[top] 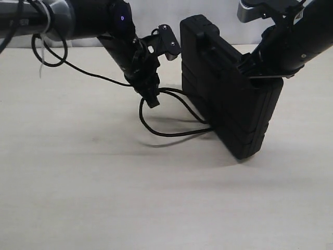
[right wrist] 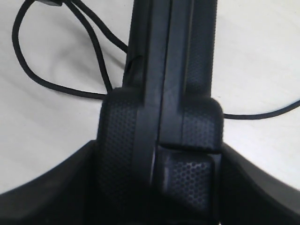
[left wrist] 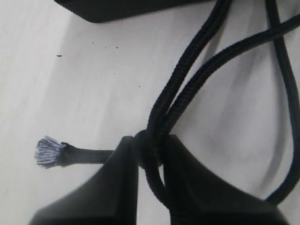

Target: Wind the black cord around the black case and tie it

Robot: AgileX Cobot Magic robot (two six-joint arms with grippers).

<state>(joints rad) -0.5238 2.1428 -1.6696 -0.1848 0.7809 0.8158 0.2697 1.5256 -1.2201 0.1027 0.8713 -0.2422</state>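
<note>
Black cord point(top: 171, 135) hangs in a loose loop above the pale table point(top: 104, 208) toward its far edge, running from the left gripper point(top: 151, 100) across to the foot of the black case point(top: 229, 104). The left gripper's jaws are drawn in narrow and pinch the cord at a small knot. In the left wrist view two braided strands rise together from between the fingers point(left wrist: 112, 187) and a short stub with a frayed grey tip point(left wrist: 47, 151) sticks out sideways over the tabletop.

The case stands on edge and tilted, right of the table's middle and close to the far edge, one lower corner pointing down at the surface. Whether that corner touches the table cannot be told. The right gripper point(top: 251, 66) clasps the case's upper part, its jaws spread wide with one on each broad face. In the right wrist view, cord shows on both sides of the case.
</note>
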